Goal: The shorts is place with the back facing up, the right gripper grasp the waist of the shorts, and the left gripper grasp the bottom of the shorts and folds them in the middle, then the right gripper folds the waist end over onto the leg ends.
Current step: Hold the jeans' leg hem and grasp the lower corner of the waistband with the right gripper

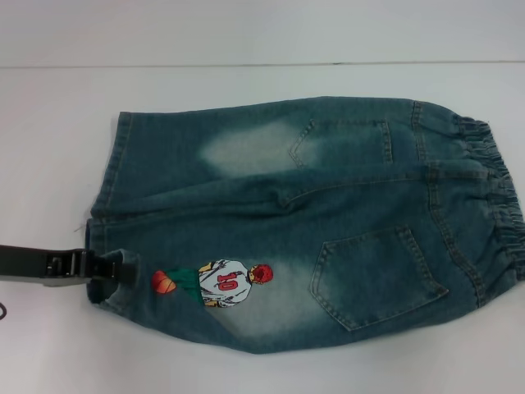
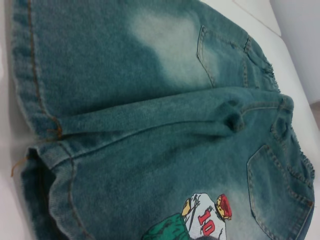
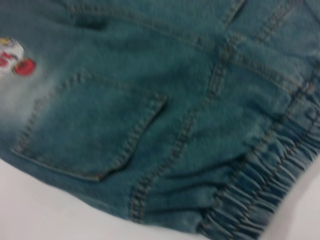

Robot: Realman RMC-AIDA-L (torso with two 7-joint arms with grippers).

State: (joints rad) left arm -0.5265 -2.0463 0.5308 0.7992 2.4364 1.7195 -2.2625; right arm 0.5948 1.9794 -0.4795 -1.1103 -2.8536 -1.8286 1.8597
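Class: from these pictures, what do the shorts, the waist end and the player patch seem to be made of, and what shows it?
The shorts: faded blue-green denim, judging by twill weave, tan topstitching and bleached patches. The waist end: the same cloth, gathered, probably over elastic. The player patch: apparently embroidered thread, matte and coloured.

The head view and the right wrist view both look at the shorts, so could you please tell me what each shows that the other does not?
Only the head view shows the whole shorts, the left hand at the near leg hem, the orange basketball patch and both back pockets.

Only the right wrist view gives a close look at the gathered waistband and the seams beside it.

Both show the near back pocket and the player patch's red head, on the white table.
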